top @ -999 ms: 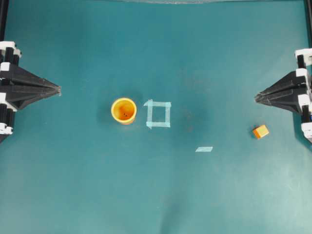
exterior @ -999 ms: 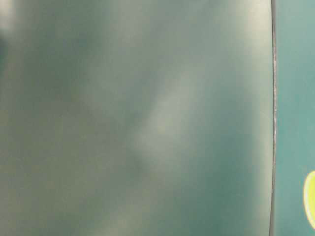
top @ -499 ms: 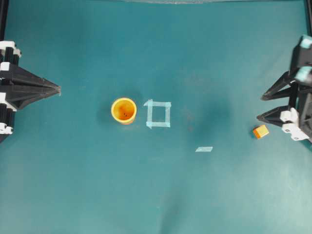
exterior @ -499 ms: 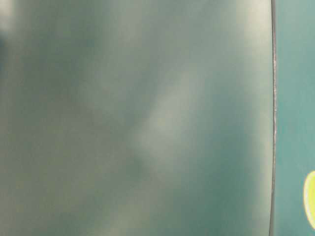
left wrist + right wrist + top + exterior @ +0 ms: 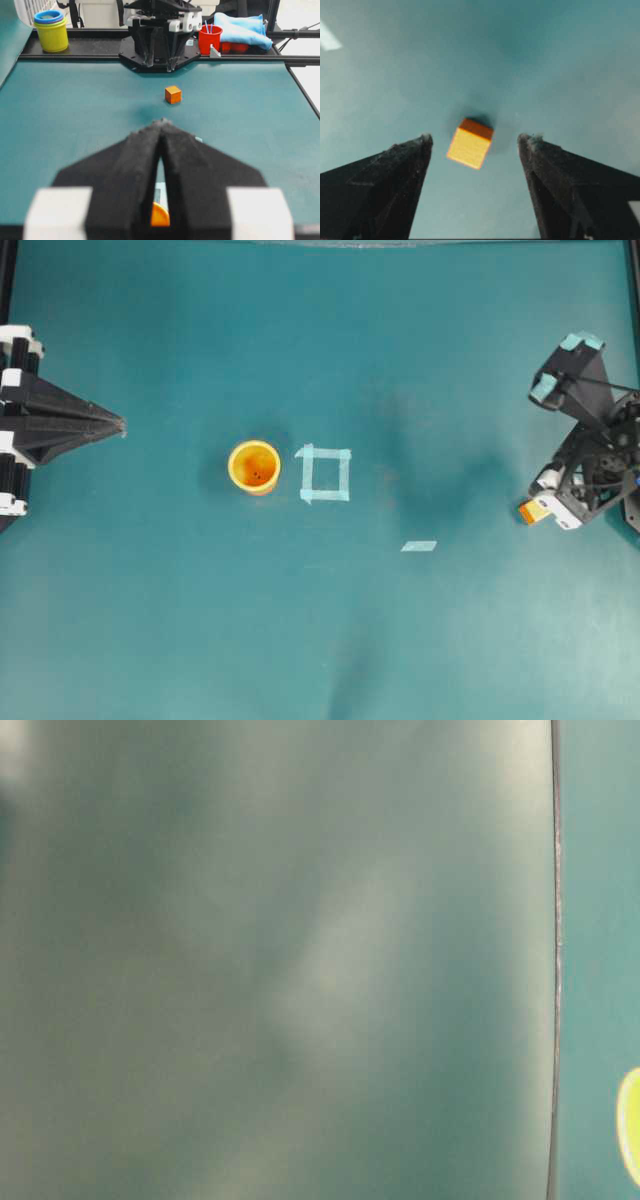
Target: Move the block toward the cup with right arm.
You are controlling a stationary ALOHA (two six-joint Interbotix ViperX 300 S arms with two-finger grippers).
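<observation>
Block (image 5: 470, 143): small, rigid orange cube with flat faces. Judged light and stiff; it should pinch cleanly, though the smooth sides may slip if you catch it on a corner. Take it across two opposite flat sides, low on the body. It sits turned diagonally between the fingers in the right wrist view, so expect it to twist square as they close.

Location: on the teal table (image 5: 320, 640) at the far right in the overhead view, well apart from the cup (image 5: 254, 466), which stands left of centre beside the tape square (image 5: 325, 474).

Right gripper (image 5: 475, 140): fingers spread wide, pointing down over the block, straddling it, not touching.

Left gripper (image 5: 118, 424): fingers pressed together, empty, level at the left edge.
</observation>
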